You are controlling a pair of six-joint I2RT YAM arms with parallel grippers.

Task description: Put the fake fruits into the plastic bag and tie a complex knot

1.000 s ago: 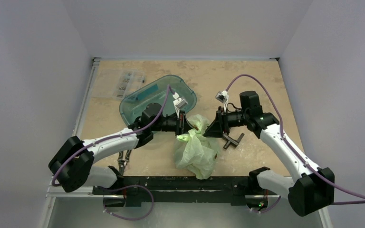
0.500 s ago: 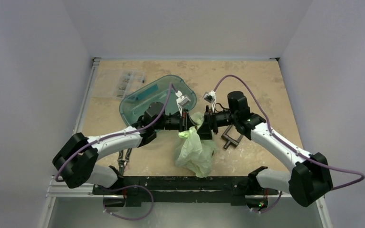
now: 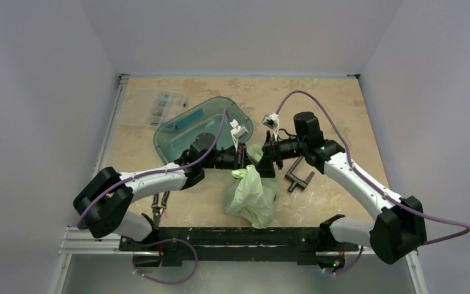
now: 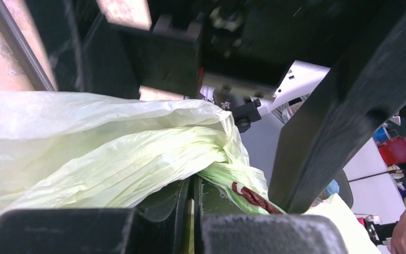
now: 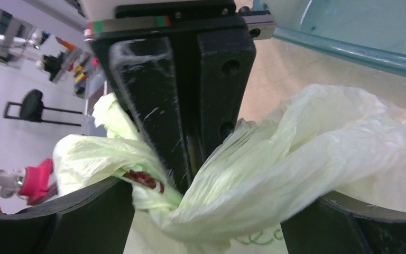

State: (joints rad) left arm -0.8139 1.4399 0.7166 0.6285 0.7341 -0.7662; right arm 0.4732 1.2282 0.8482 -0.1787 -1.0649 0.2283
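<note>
The pale green plastic bag (image 3: pixel 252 195) lies crumpled mid-table, its neck pulled up into a twisted bunch (image 4: pixel 137 159). My left gripper (image 3: pixel 242 160) is shut on that bunch, with the fingers (image 4: pixel 194 211) pressed together on the plastic beside a red printed mark (image 4: pixel 251 196). My right gripper (image 3: pixel 267 160) faces it from the right and stands open. Its fingers (image 5: pixel 58 222) straddle the bag's twisted neck (image 5: pixel 275 180) without pinching it, close to the left gripper's shut fingers (image 5: pixel 190 95). The fake fruits are hidden from every view.
A translucent teal tub (image 3: pixel 203 125) stands just behind the left gripper, and its rim (image 5: pixel 359 50) shows in the right wrist view. A dark clamp-like tool (image 3: pixel 298 174) lies right of the bag. A clear packet (image 3: pixel 159 107) rests at the back left.
My right gripper has opened wide and moved left until it straddles the bag's neck next to the left gripper. The left gripper has kept its grip and drifted slightly right.
</note>
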